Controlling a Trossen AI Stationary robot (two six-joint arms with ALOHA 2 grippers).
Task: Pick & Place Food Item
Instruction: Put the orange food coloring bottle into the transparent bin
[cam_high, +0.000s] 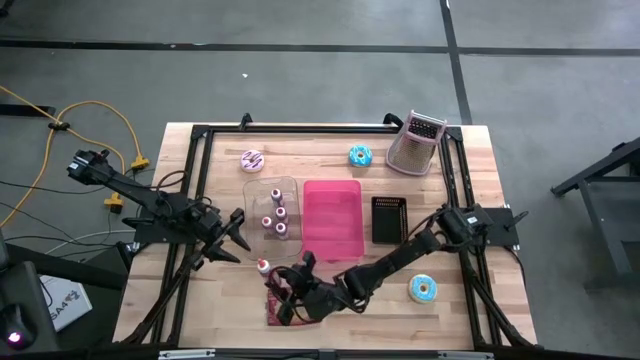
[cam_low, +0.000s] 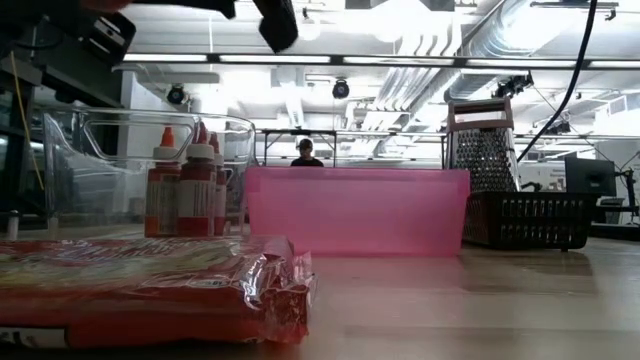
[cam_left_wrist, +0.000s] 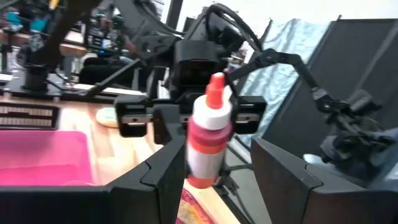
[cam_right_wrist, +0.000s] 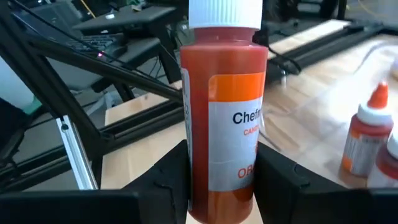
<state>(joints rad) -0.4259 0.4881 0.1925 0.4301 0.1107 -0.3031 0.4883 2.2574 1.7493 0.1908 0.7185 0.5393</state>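
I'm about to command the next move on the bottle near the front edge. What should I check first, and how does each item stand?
1. Sauce bottle held up off the table: ok.
2. Right gripper brought up to the bottle: ok.
3. Bottle firmly held: ok.
4. Left gripper open and apart from the bottle: ok.
5. Red package out of the right gripper's way: not ok, it lies right beneath it.
6. Pink bin with free room inside: ok.
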